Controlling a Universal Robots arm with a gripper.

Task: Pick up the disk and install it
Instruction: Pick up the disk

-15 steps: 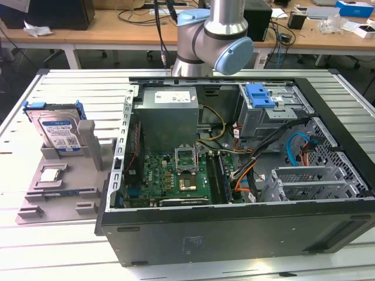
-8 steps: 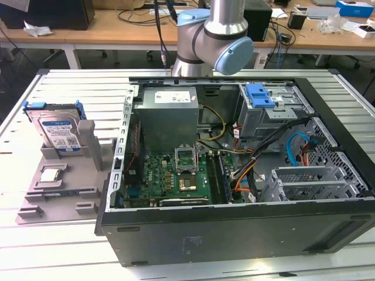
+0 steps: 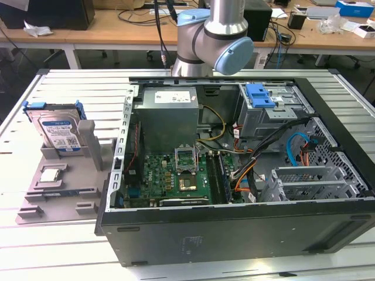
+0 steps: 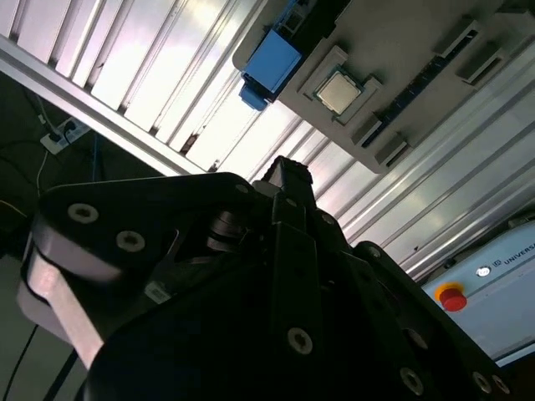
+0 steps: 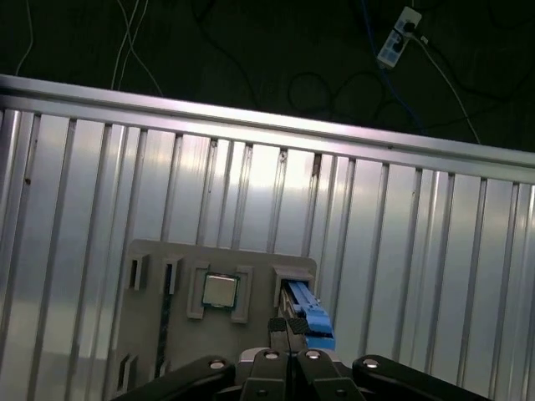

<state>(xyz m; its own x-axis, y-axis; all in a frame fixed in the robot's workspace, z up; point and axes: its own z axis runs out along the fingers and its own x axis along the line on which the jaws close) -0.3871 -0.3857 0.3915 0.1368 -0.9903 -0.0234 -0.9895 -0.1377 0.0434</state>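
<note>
While disk (image 3: pixel 58 132) stands in holder (image 3: pixel 82 182), claw (image 5: pixel 288 324) hovers above; seemingly pressed together.

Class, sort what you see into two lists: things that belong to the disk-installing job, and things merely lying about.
Job: silver rectangular hard disk with blue rails, standing in the grey holder; open black computer case; black gripper.
Lying about: small square silver processor chip; white power strip on the floor.

disk (image 3: pixel 58 133) upright in tray (image 3: pixel 79 178) | chip (image 3: pixel 51 174) on tray before disk | case (image 3: pixel 234 234) at exterior view's right of tray
</note>
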